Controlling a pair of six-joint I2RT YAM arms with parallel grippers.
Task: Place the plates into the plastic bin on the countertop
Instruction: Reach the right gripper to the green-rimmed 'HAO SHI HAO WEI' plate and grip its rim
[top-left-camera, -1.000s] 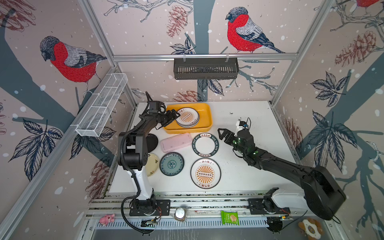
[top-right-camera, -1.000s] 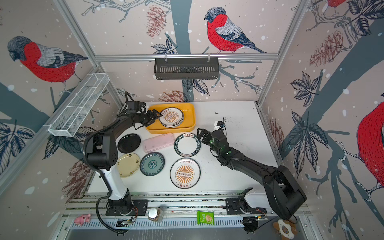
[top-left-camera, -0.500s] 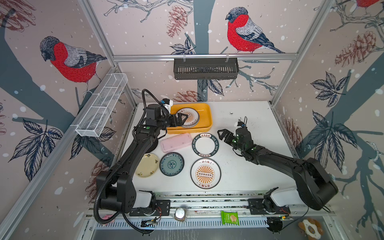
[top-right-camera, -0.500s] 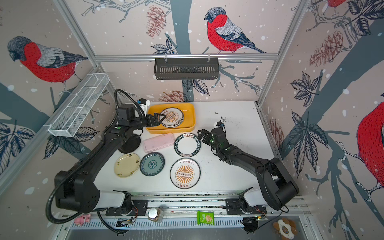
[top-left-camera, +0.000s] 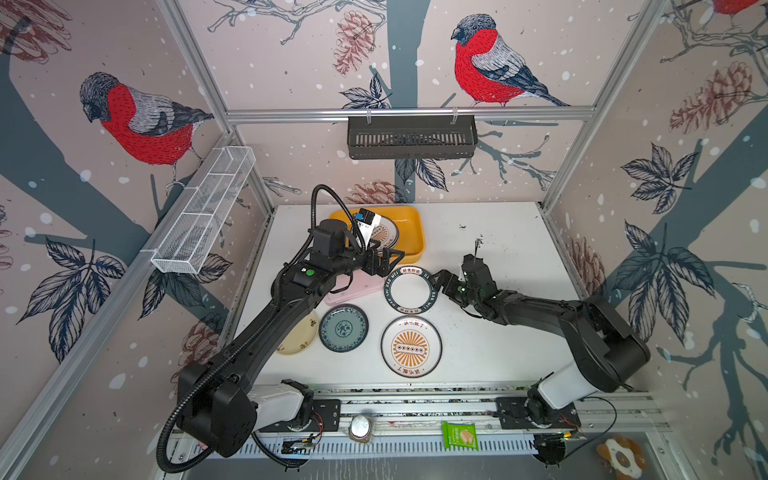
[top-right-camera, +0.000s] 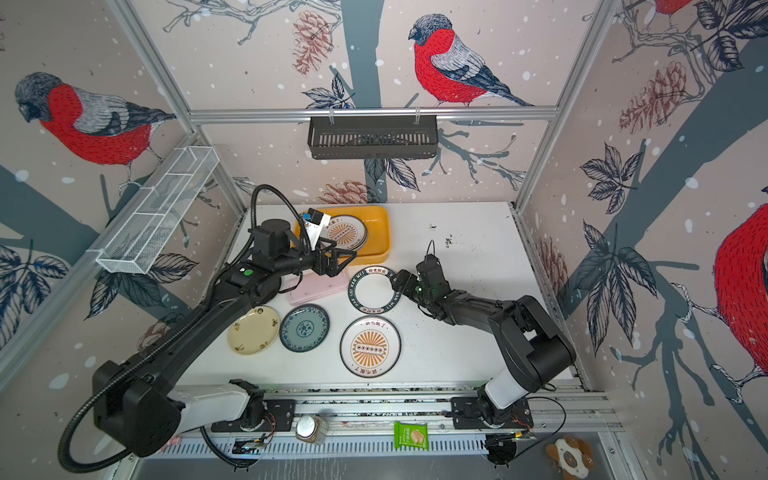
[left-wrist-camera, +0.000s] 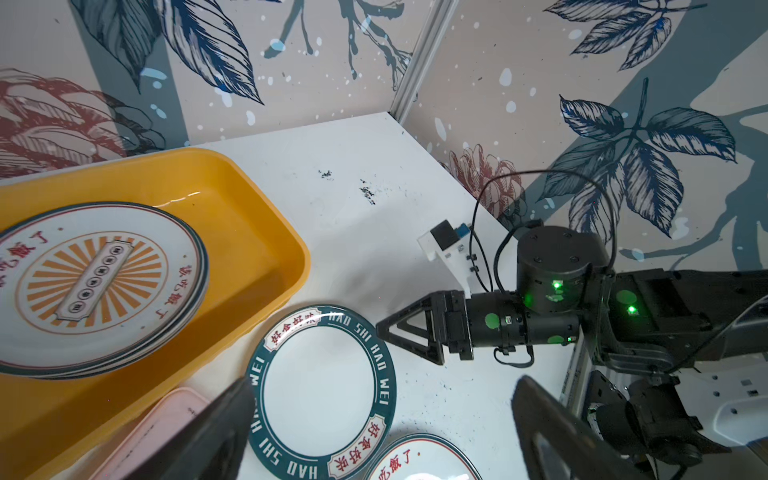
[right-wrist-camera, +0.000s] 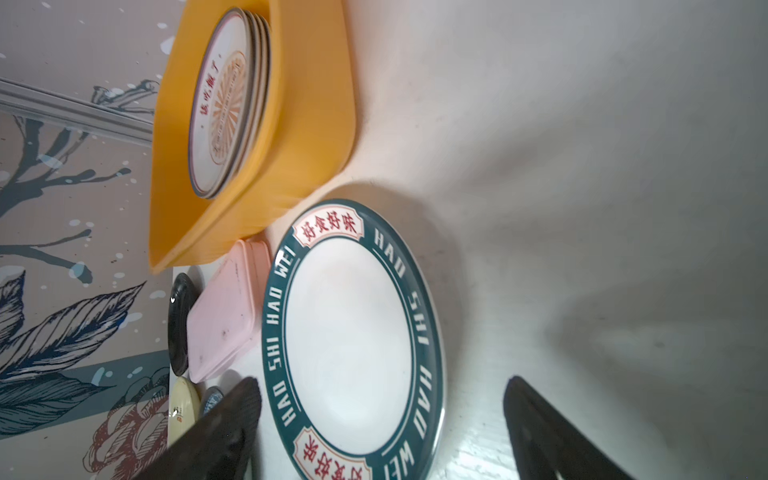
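Note:
The yellow plastic bin stands at the back of the countertop and holds a stack of sunburst plates. A white plate with a dark-green lettered rim lies in front of it. Nearer the front lie a sunburst plate, a teal plate and a cream plate. A black plate shows in the right wrist view. My left gripper hangs open and empty over the bin's front edge. My right gripper is open, low at the green-rimmed plate's right edge, its fingers either side of the rim.
A flat pink box lies left of the green-rimmed plate, partly under my left arm. A black slotted rack hangs on the back wall and a white wire basket on the left rail. Dark specks mark the table at the back right.
My left gripper has drawn back out of the bin toward the green-rimmed plate and opened wider. My right gripper has come down to that plate's rim.

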